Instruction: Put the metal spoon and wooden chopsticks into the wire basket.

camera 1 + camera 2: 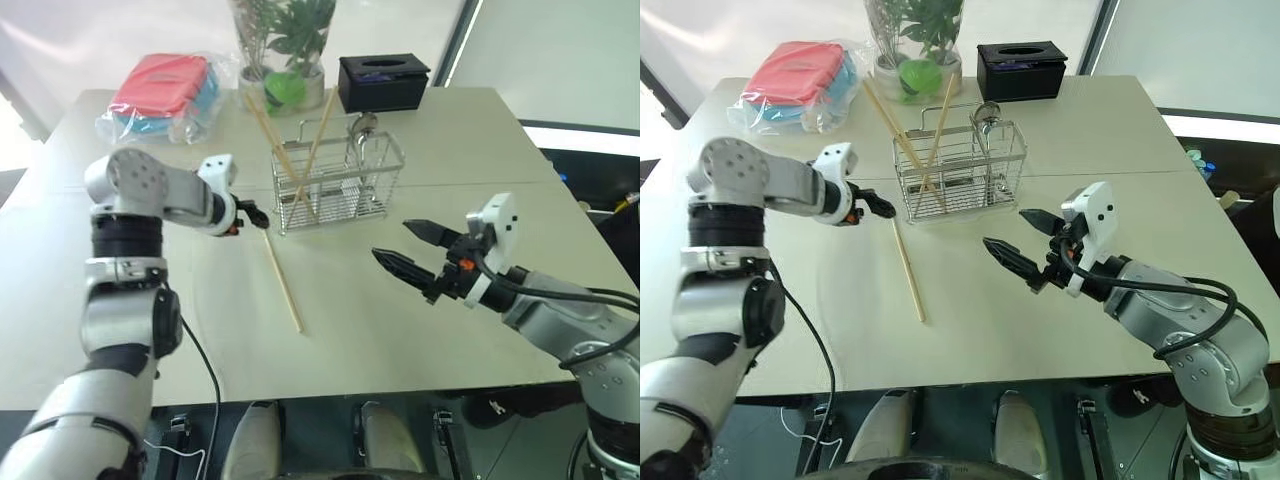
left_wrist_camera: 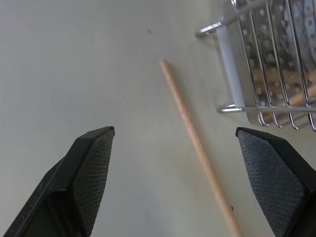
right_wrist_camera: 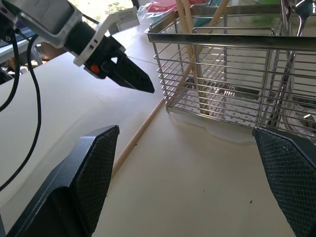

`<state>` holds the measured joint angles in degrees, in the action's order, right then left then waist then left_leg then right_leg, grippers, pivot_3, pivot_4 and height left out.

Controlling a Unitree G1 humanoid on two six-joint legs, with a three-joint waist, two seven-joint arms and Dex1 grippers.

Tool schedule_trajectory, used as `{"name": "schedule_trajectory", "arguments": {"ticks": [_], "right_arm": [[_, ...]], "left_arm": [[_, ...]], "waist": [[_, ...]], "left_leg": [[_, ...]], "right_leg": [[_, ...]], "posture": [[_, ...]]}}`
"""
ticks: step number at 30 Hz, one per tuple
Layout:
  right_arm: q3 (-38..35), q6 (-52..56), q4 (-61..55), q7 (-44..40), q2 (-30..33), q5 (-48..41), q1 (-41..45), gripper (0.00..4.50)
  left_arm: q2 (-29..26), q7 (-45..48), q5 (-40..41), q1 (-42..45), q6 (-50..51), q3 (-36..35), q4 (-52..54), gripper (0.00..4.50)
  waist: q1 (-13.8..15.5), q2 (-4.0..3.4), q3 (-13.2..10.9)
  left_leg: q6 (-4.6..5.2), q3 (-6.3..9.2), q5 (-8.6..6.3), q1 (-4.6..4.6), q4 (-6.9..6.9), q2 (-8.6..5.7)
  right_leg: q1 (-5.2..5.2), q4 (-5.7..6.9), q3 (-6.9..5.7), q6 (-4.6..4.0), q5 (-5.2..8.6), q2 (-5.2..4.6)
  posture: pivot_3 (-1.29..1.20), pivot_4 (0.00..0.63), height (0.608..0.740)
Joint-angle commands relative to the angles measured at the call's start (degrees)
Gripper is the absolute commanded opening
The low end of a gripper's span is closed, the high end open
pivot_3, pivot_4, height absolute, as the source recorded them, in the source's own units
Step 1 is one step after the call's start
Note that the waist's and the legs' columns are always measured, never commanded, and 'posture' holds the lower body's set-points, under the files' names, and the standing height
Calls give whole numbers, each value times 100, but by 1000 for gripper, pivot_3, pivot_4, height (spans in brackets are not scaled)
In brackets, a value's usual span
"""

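Head views: pale beige table [image 1: 420, 330] with a rectangular silver wire basket [image 1: 337, 188] standing near its middle, toward the far edge. Inside the basket, three long pale wooden chopsticks [image 1: 283, 155] leaning crossed in the left compartment, tips sticking up over the rim. Small shiny metal spoon [image 1: 361, 127] standing upright in the right compartment, bowl on top. One more thin pale wooden chopstick [image 1: 283, 283] lying flat on the table, starting just beside the basket's near left corner and running toward the near edge. Left gripper [image 1: 255, 214] hanging just above the far end of this stick, black fingers spread, nothing between them. Right gripper [image 1: 412, 249] over the table on the right of the basket and nearer the near edge, well apart from it, fingers wide open and empty. At the far edge, a black rectangular tissue box [image 1: 383, 82], a potted green plant [image 1: 283, 45], and a red and blue pack in clear plastic [image 1: 165, 92] at the far left corner.

Left wrist view: two black padded fingers [image 2: 89, 168] set wide, the lying chopstick [image 2: 197, 143] between them but not touched, basket corner [image 2: 266, 64] just beside.

Right wrist view: own fingers [image 3: 94, 173] wide apart, basket [image 3: 232, 74] ahead with chopsticks inside, left gripper [image 3: 129, 75] pointing down close over the lying stick [image 3: 140, 131].
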<state>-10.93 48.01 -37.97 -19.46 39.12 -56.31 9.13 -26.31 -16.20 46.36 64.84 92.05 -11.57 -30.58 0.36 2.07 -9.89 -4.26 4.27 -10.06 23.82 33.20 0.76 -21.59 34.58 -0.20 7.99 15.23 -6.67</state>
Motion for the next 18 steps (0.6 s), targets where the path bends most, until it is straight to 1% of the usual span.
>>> {"name": "schedule_trajectory", "arguments": {"ticks": [1,4,9,15,18], "right_arm": [[-138,-108,-168,30,-35,-28,39,4500],[-118,-60,-187,105,-44,-79,115,4500],[-101,-27,-210,189,-45,-141,170,4500],[-45,-41,-288,322,-122,-153,149,4500],[-46,-60,-305,358,-162,-136,116,4500]], "left_arm": [[108,12,-323,343,45,-130,-243,4137],[453,-138,-517,375,45,-195,-331,4137],[913,-331,-786,387,45,-349,-396,4137],[1305,-383,-1175,414,45,-419,-458,4137],[1410,-372,-1292,356,45,-414,-556,4137]], "waist": [[24,0,0],[60,0,0],[31,1,0],[41,0,0],[39,-1,1]], "left_leg": [[0,0,0,0,1,0],[-3,0,1,0,3,-1],[-3,0,1,8,4,-3],[-4,-1,1,8,0,-2],[-5,-1,2,11,6,-3]], "right_leg": [[1,-1,0,0,0,0],[11,-9,0,-1,0,-1],[8,-20,0,5,-6,-4],[-1,-8,0,10,-8,-3],[5,-17,0,9,-8,-3]], "posture": [[0,150,720],[0,150,720],[0,150,720],[0,150,720],[0,150,720]]}}
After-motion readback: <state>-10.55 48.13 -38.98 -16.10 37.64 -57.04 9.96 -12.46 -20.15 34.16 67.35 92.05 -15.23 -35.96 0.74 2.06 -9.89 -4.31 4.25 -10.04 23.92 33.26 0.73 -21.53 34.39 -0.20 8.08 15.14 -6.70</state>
